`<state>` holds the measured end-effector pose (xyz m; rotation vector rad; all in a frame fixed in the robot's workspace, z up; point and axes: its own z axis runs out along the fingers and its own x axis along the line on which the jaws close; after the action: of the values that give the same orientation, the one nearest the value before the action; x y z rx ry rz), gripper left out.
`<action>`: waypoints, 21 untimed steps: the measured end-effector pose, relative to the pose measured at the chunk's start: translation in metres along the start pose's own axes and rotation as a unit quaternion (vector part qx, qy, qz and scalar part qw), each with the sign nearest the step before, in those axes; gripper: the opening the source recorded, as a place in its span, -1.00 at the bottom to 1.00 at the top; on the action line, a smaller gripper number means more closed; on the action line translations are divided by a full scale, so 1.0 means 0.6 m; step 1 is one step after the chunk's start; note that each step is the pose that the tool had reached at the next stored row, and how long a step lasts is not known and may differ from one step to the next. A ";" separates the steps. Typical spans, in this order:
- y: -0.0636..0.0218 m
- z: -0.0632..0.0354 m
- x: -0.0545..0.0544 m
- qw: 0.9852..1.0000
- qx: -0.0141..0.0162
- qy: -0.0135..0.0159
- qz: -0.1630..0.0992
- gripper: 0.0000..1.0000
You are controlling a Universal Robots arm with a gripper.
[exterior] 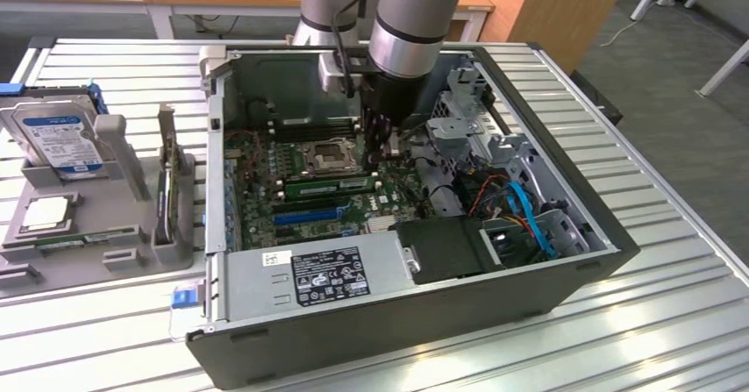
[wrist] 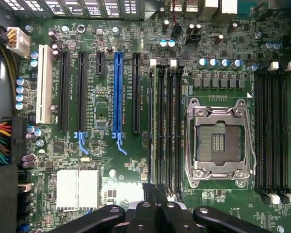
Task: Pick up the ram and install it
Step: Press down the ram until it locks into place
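Exterior view: ram's (exterior: 333,184) long axis runs left-right, beside hand (exterior: 381,158).

**Exterior view:** the open case (exterior: 410,322) on the table (exterior: 655,322) is seen obliquely from above at moderate range, with the arm (exterior: 410,24) at its far side.

**Wrist view:** the motherboard (wrist: 102,116) is faced squarely and closely from behind the gripper (wrist: 155,190).

**Shared by both:** the socket (exterior: 329,155) and the blue slot (exterior: 307,214).

Hard drive (exterior: 59,138) stands to the exterior view's left of the case (exterior: 387,331).
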<state>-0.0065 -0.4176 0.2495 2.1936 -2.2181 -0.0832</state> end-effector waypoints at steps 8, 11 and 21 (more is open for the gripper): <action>0.000 0.007 0.000 1.000 0.000 0.000 0.000 -0.80; -0.001 0.010 0.000 1.000 0.000 0.000 0.000 -0.80; -0.003 0.011 0.000 1.000 0.000 0.000 0.000 -0.80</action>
<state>-0.0049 -0.4177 0.2428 2.1935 -2.2182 -0.0832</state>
